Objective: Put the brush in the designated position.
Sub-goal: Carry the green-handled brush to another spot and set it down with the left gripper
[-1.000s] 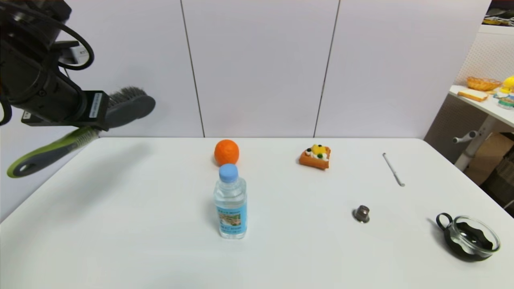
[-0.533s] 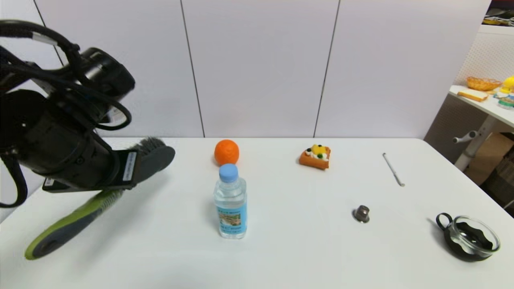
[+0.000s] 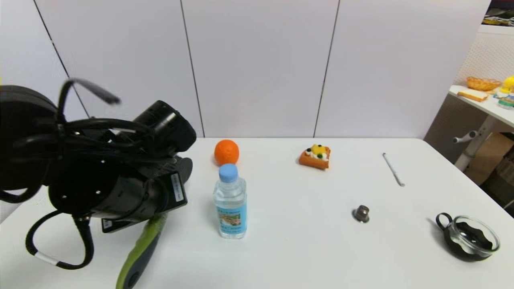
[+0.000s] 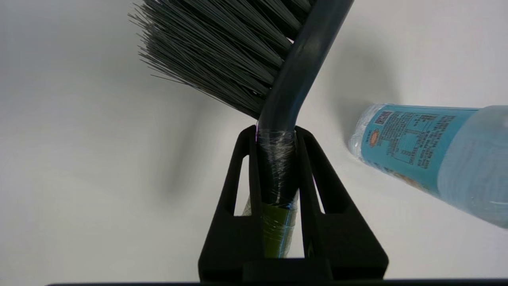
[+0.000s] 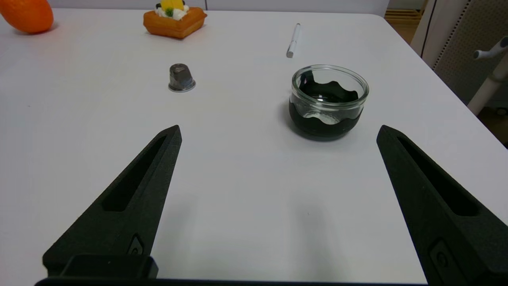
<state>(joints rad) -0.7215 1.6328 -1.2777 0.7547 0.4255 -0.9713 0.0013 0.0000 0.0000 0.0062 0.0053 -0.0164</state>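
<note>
A: Left gripper (image 4: 276, 133)?
B: Clamped on the brush (image 4: 293, 75) neck, above the table (image 3: 305, 249), beside the bottle (image 3: 230, 200) (label print unreadable).
A: Right gripper (image 5: 278, 135)?
B: Wide apart, empty.

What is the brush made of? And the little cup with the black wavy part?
The brush in the left claw looks like smooth, slightly shiny plastic with stiff bristles, probably plastic too. The cup looks like clear, shiny glass; its matte black base may be rubbery.
</note>
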